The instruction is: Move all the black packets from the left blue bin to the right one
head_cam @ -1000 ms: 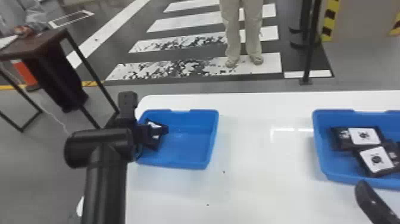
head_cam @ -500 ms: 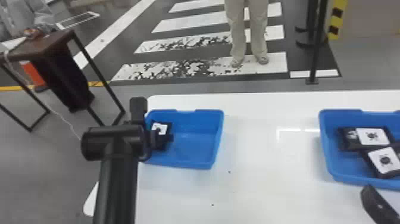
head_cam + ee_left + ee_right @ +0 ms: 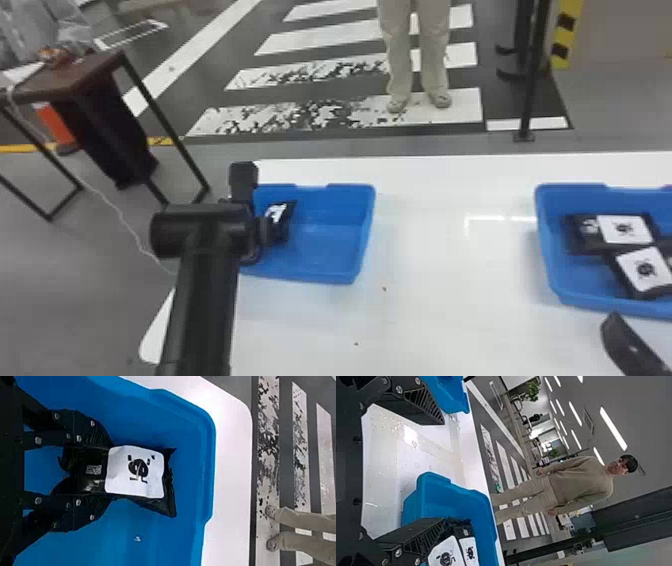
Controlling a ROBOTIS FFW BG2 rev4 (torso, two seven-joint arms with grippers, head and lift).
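The left claw (image 3: 110, 472) pinches a packet (image 3: 135, 471) in the left bin (image 3: 325, 256), the right claw (image 3: 443, 471) spread wide near the right bin (image 3: 549, 250), and too light a squeeze could let the packet slip during lifting.

White table (image 3: 440, 260); 1 brown side table (image 3: 85, 70), left; white stripes (image 3: 465, 107) on floor beyond.

**Two Blue Bins Set Well Apart on a White Counter**

The white counter (image 3: 450, 320) has a smooth, glossy top and rounded corners at its left end. Near that end sits the left blue bin (image 3: 361, 240); the right blue bin (image 3: 550, 270) runs past the head view's right edge. Two tiny dark specks (image 3: 384, 288) dot the surface, both nearer the robot than the bins, and pale glare (image 3: 492, 218) shines between the bins.
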